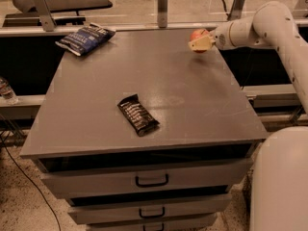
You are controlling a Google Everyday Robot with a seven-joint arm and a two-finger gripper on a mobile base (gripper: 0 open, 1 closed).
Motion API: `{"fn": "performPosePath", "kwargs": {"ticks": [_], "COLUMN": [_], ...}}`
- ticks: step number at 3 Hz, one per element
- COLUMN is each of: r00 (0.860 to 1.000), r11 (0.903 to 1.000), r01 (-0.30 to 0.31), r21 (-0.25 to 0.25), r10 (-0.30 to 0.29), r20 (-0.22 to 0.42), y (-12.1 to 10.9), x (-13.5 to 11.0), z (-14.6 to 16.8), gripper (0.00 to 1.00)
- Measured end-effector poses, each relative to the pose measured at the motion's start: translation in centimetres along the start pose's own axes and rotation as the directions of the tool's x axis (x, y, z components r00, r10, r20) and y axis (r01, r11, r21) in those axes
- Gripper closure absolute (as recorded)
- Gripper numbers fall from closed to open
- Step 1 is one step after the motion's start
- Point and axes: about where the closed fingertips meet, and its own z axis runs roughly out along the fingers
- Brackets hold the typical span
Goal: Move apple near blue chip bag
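The red-orange apple point(197, 35) is at the far right of the grey table top point(144, 85), held between the fingers of my gripper point(200, 42). The gripper comes in from the right on the white arm point(269, 25) and carries the apple just above the table's back right part. The blue chip bag point(85, 38) lies flat at the far left corner of the table, far from the apple.
A black-brown snack bar point(138, 114) lies near the table's middle front. Drawers point(151, 181) are below the table front. A metal rail with posts point(162, 6) runs behind the table. A bottle point(6, 90) stands at the left edge. The robot's white base point(281, 182) is at lower right.
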Motion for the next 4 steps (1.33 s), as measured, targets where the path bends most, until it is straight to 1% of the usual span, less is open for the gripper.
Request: {"fn": "performPosePath", "kwargs": {"ticks": [1, 2, 3, 4], "r00": [0.999, 0.988, 0.970, 0.956], "r11": [0.9952, 0.9614, 0.9138, 0.8924], "r01": [0.033, 0.133, 0.229, 0.277], "r21": [-0.091, -0.241, -0.335, -0.356], "r10": [-0.030, -0.109, -0.184, -0.219], "r20": [0.041, 0.108, 0.161, 0.195], "y": [4.7, 13.9, 22.3, 27.1], "x": [-2.1, -5.8, -8.7, -11.2], "z": [1.6, 3.9, 6.2, 9.6], "gripper": [1.00, 1.00, 1.00, 1.00]}}
